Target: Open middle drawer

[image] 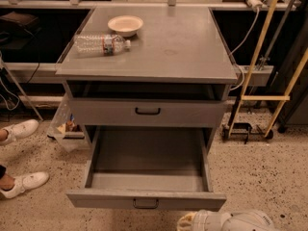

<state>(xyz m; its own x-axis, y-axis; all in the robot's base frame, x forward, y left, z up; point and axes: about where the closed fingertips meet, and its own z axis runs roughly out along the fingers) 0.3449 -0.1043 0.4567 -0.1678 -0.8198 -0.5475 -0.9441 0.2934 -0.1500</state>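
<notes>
Jutting out from the cabinet (183,47), the middle drawer (147,200) is seen pulled well fwd, its flat grey sheet-metal front nearest the camera, w/ a small dark loop handle (145,203) centred on it. Its inside is shown as a wide, shallow rectangular tray, smooth matte grey, w/ thin side walls. Above it, an upper drawer (192,113) w/ the same sort of loop handle is seen nearly flush, a dark gap showing btwn it and the top. The gripper (190,221) is found at the bottom edge, just below and right of the open front, apart from it. Only a rounded cream & white end is shown, so whether the claw is spread or closed cannot be told. On the smooth grey top a round, shallow cream bowl (125,24) is set back left, and a clear ribbed plastic bottle (102,44) is laid on its side just in front. White shoes (21,129) are seen at left on the speckled floor (260,177).
</notes>
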